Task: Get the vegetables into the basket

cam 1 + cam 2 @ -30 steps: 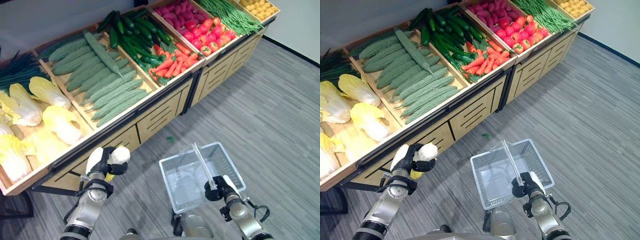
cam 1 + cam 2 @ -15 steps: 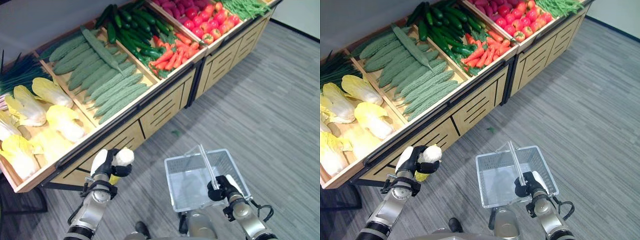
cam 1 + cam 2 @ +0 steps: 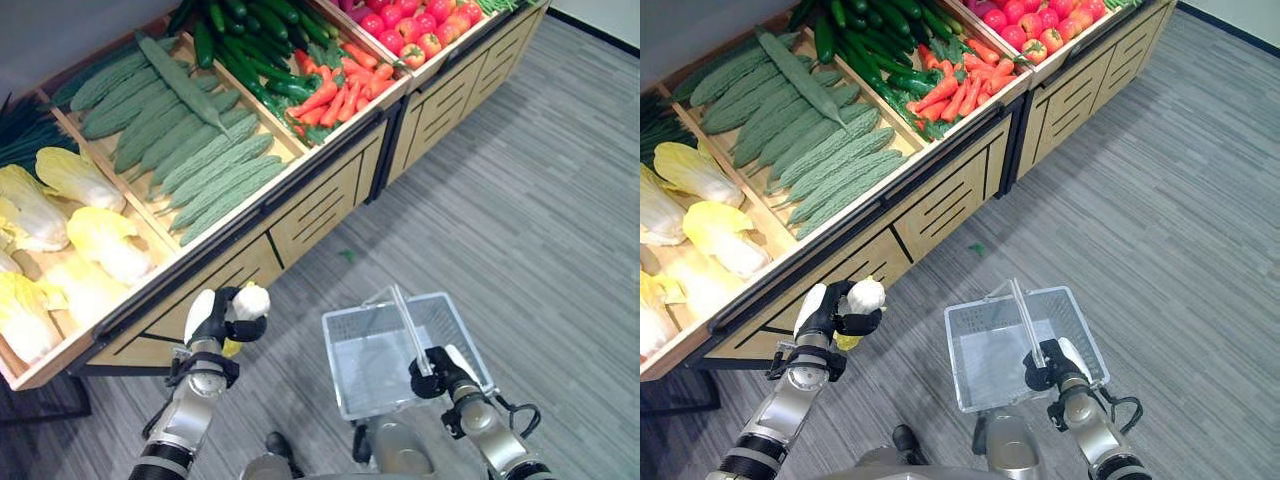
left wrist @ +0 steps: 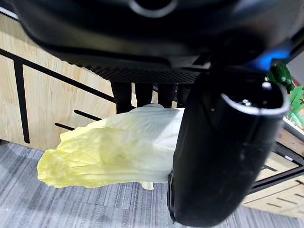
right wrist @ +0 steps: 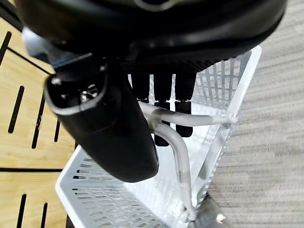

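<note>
My left hand [image 3: 213, 318] is shut on a pale yellow-white cabbage [image 3: 249, 301], held just in front of the wooden stand's lower panel; the left wrist view shows its leaves [image 4: 114, 151] under my fingers. My right hand [image 3: 437, 367] is shut on the handle [image 3: 406, 329] of a white mesh basket [image 3: 370, 352], which hangs empty over the grey floor. In the right wrist view my fingers curl round that handle [image 5: 178, 152]. The cabbage is left of the basket, a short gap between them.
A long wooden produce stand [image 3: 320, 205] runs along the back, with cabbages [image 3: 105, 245], bitter gourds [image 3: 195, 165], cucumbers [image 3: 250, 50], carrots [image 3: 335, 95] and tomatoes [image 3: 410, 35] in its bins. Grey carpet floor [image 3: 540, 220] spreads to the right.
The camera has shifted, so the stand sits higher and more to the left. Both hands keep their hold; the cabbage and the basket stay about as far apart as before.
</note>
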Controlling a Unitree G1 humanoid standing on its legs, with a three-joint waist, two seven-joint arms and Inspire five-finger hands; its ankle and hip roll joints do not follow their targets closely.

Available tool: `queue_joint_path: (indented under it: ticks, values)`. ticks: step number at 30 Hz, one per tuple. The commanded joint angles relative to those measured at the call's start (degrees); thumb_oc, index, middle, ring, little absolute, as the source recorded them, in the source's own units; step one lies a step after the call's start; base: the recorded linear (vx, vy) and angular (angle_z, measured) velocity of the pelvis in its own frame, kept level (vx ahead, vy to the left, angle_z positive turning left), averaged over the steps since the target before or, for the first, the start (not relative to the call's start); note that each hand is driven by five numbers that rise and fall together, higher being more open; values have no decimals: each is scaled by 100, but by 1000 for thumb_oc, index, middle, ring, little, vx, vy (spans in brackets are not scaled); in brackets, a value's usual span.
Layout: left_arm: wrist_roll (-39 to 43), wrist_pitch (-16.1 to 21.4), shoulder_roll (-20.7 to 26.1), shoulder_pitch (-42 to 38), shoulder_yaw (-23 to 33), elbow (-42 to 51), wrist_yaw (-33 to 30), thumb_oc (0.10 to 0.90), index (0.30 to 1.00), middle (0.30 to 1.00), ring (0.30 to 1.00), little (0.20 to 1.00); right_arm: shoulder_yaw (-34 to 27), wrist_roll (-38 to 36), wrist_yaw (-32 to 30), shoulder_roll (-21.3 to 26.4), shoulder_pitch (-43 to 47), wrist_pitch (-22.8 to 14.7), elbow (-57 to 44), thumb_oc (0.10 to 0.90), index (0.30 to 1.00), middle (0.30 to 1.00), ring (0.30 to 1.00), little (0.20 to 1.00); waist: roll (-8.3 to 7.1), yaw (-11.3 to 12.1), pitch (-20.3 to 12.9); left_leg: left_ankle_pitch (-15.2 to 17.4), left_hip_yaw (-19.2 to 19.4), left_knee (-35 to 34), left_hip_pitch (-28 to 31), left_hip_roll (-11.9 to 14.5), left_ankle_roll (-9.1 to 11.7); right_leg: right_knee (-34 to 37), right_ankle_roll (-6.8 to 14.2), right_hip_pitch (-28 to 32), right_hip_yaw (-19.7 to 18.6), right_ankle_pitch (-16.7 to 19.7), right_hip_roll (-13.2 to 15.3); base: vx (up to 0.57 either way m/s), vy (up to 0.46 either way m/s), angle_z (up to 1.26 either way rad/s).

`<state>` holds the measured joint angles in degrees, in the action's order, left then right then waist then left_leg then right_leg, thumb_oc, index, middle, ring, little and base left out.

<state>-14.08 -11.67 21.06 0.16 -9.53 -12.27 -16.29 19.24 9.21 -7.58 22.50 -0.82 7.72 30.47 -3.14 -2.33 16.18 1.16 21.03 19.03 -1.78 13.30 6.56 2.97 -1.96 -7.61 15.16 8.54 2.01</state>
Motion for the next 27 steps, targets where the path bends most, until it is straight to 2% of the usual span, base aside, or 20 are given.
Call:
queue_joint_path:
  ticks: [1,2,3,5,7,10,12,14,18,21,27]
  values:
    - [61,430,223,-295,-31,347,-322,400,300,300,300,300,-215,90,-170,274,224,-496,-508,400,300,300,300,300,21,-105,-233,-243,-832,-1280,-388,-36,191,-267,958,412,-82,-747,478,47,101,-40]
    - [60,430,223,-300,-31,346,-323,400,300,300,300,300,-218,90,-170,273,228,-496,-508,400,300,300,300,300,11,-120,-248,-297,-839,-1324,-405,-60,179,-264,958,385,-70,-725,495,61,172,-15]
    - [99,428,209,-330,-36,330,-374,400,300,300,300,300,-239,92,-185,306,247,-487,-423,400,300,300,300,300,22,-47,-219,-493,-1301,-1639,-622,-98,203,-311,1006,398,-201,-720,530,55,167,-2]
    - [113,445,212,-338,-11,303,-405,400,300,300,300,300,-244,115,-175,306,238,-494,-332,400,300,300,300,300,22,-57,-226,-452,-1403,-1611,-670,-157,137,-428,1021,317,-325,-769,580,67,210,-17]
    - [115,432,258,-357,-15,306,-396,400,300,300,300,300,-272,133,-189,286,239,-458,-245,400,300,300,300,300,13,-77,-208,-412,-1350,-1619,-639,-220,90,-457,1051,270,-416,-739,663,25,222,-75]
    - [104,395,400,-419,6,367,-421,400,300,300,300,300,-296,102,-196,182,262,-385,-181,400,300,300,300,300,-160,-41,-165,-235,-1177,-1445,-698,-415,-63,-429,1153,92,-700,-556,821,-1,240,-44]
    - [108,388,437,-427,28,380,-442,400,300,300,300,300,-292,125,-194,162,271,-373,-165,400,300,300,300,300,-212,-29,-164,-164,-1139,-1402,-711,-472,-107,-404,1191,53,-777,-494,860,9,144,-50]
    - [102,364,516,-448,78,391,-473,400,300,300,300,300,-257,128,-176,56,320,-352,-113,400,300,300,300,300,-362,22,-166,-7,-1028,-1281,-743,-578,-223,-364,1283,-28,-965,-381,928,7,198,-14]
    - [78,332,578,-444,145,418,-465,400,300,300,300,300,-316,138,-174,-29,358,-308,-68,400,300,300,300,300,-503,45,-112,242,-928,-938,-868,-720,-352,-336,1402,-112,-1075,-217,1085,-9,151,-20]
    - [65,298,603,-440,177,415,-476,400,300,300,300,300,-321,135,-186,-90,397,-285,-46,400,300,300,300,300,-570,43,-92,362,-840,-805,-908,-755,-418,-302,1466,-187,-1187,-92,1115,-29,108,-11]
    - [54,244,707,-338,338,480,-524,400,300,300,300,300,-328,184,-206,-217,451,-248,-93,400,300,300,300,300,-709,0,-71,590,-334,-679,-773,-774,-493,-167,1696,-442,-1433,528,1142,-26,108,-42]
